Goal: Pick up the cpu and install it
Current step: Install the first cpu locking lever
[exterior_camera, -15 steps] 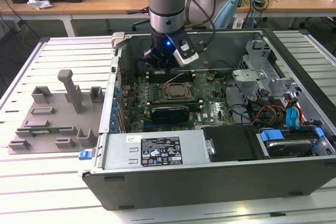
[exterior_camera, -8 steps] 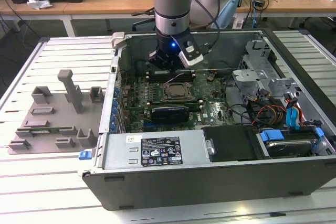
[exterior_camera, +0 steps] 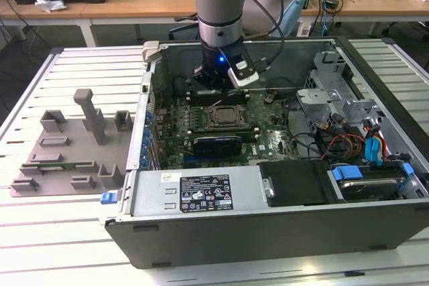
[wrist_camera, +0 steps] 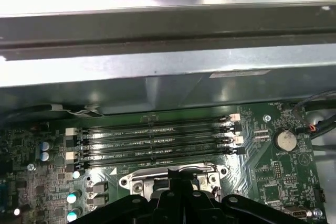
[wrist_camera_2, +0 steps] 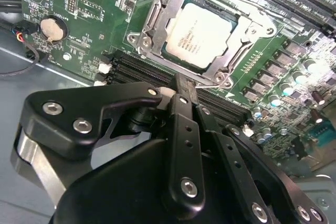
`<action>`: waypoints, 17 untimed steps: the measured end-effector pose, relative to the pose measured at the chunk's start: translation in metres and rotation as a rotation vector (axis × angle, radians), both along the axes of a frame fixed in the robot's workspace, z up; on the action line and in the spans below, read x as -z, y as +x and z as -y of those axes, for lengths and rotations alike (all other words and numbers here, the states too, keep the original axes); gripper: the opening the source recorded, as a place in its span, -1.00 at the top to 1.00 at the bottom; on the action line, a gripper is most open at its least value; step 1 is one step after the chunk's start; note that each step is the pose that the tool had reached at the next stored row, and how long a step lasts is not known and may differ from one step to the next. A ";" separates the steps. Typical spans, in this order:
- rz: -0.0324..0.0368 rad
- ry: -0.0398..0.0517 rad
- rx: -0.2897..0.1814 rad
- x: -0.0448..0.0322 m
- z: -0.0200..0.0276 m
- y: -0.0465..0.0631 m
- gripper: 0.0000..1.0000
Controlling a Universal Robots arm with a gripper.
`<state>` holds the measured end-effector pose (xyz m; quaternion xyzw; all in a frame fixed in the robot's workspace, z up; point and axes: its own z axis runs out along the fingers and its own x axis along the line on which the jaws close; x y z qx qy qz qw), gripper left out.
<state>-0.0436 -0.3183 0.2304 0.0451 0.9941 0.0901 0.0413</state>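
Cpu (wrist_camera_2: 202, 32) sits in motherboard socket (wrist_camera_2: 157, 24), metal frame around it, memory slots (wrist_camera_2: 136, 66) just beside. I see grey fixture tray (exterior_camera: 67, 145) on slatted surface (exterior_camera: 40, 232), outside computer case (exterior_camera: 268, 232). My gripper (wrist_camera_2: 181, 85) hovers above socket; fingers (wrist_camera_2: 184, 103) look closed together, holding nothing.

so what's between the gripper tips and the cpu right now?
In the second wrist view, black memory slots and the socket's metal frame lie between the gripper and the cpu, which sits in its socket.
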 end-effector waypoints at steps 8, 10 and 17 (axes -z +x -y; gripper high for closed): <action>0.0000 0.0001 0.000 0.0005 -0.0029 0.000 0.79; -0.0001 0.0000 0.000 0.0010 -0.0072 0.000 0.79; 0.0005 0.0001 0.004 0.0056 -0.0099 0.000 0.79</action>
